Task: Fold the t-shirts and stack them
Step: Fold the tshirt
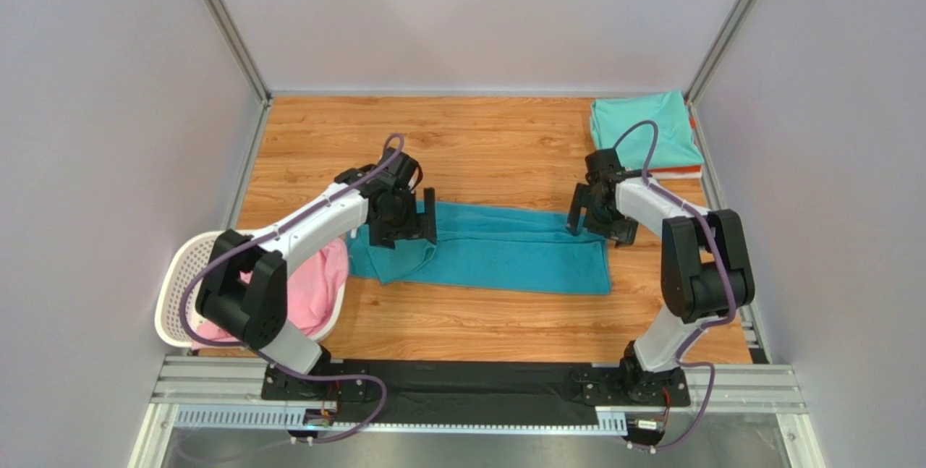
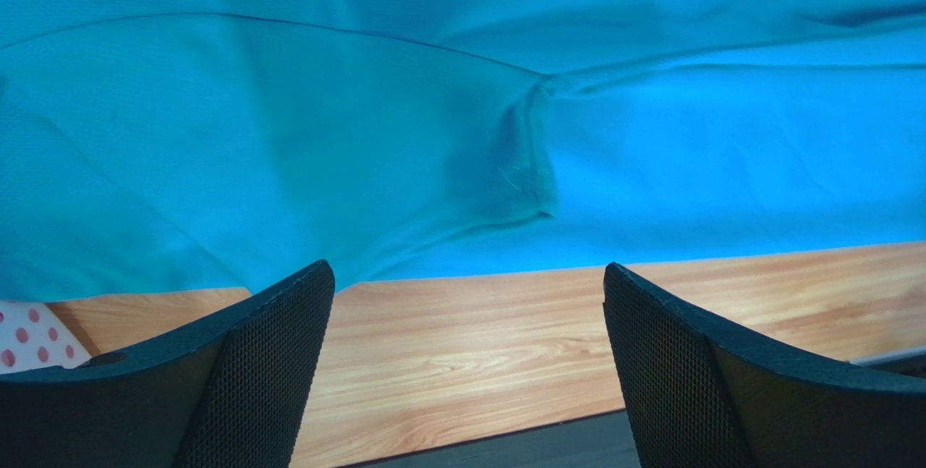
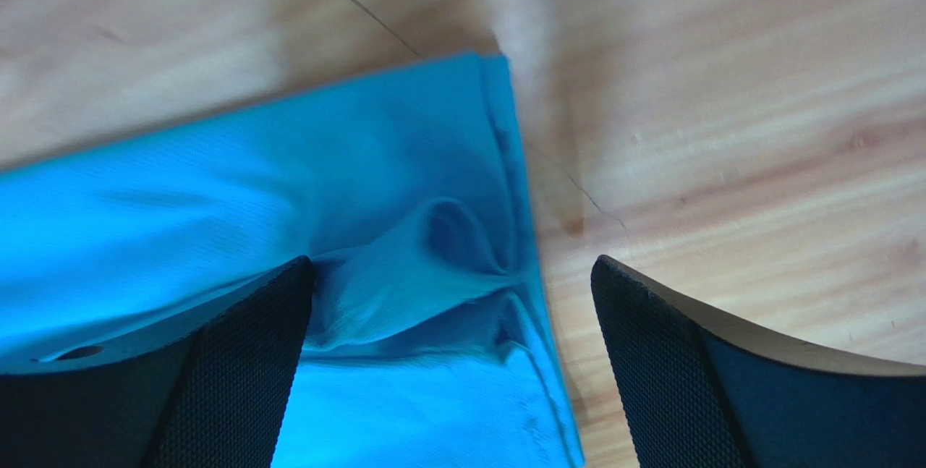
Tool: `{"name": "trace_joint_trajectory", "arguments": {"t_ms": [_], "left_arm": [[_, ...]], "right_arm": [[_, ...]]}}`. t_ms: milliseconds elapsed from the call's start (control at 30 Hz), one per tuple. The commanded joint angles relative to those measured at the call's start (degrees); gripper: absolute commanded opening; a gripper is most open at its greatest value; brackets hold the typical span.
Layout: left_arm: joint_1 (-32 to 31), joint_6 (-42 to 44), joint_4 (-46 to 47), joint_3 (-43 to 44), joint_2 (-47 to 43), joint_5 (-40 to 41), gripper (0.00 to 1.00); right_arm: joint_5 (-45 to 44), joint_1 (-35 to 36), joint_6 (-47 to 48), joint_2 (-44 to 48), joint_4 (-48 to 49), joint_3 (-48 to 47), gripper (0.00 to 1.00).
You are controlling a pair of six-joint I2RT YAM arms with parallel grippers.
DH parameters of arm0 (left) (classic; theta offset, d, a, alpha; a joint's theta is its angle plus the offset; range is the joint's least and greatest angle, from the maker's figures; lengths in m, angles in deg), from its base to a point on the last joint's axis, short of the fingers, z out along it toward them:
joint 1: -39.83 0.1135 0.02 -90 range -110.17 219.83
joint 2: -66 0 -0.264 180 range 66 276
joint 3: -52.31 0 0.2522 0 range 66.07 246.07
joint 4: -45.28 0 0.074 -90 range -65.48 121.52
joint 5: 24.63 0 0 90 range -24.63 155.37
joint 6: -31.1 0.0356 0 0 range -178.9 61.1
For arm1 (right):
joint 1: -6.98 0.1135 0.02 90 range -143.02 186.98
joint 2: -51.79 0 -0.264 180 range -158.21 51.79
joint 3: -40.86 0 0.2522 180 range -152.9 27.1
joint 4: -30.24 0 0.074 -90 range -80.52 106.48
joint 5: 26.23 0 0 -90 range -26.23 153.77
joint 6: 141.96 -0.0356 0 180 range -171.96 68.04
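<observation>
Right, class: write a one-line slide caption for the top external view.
Left gripper and right gripper, both open, at opposite ends of the teal t-shirt folded into a strip on the table.

Pink soft cloth tee [image 1: 332,278]: partly hidden by the left arm [image 1: 299,227] and the wall of the white plastic lattice basket [image 1: 179,273]. Orange cloth tee [image 1: 683,173]: only a thin edge shows beneath the folded mint green tee [image 1: 643,126]. Deep teal tee [image 2: 326,132]: cut off at the left wrist view's top and side edges.

left arm [image 1: 310,218]: reaches forward and inward, wrist tipped down | left gripper [image 1: 402,234]: jaws spread wide, nothing clamped | right arm [image 1: 696,262]: elbow raised, forearm angled forward and inward | right gripper [image 1: 598,225]: points down, jaws spread wide, nothing clamped
</observation>
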Motion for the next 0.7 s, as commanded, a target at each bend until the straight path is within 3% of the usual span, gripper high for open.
{"name": "trace_joint_trajectory", "arguments": {"t_ms": [0, 433, 600, 667], "left_arm": [[2.15, 0.00, 1.10, -0.33, 2.34, -1.10, 1.00], [5.23, -0.35, 3.39, 1.07, 10.86, -3.65, 1.00], [6.37, -0.62, 2.95, 8.61, 19.36, -3.83, 1.00], [6.90, -0.71, -0.99, 17.53, 23.59, -4.44, 1.00]], "right_arm": [[-2.75, 0.28, -0.28, 4.65, -0.76, 3.59, 1.00], [-2.58, 0.19, -2.21, 12.39, -1.55, 11.24, 1.00], [2.51, 0.63, -3.87, 17.57, -2.69, 15.72, 1.00], [4.71, 2.64, -4.49, 21.52, -3.74, 18.53, 1.00]]}}
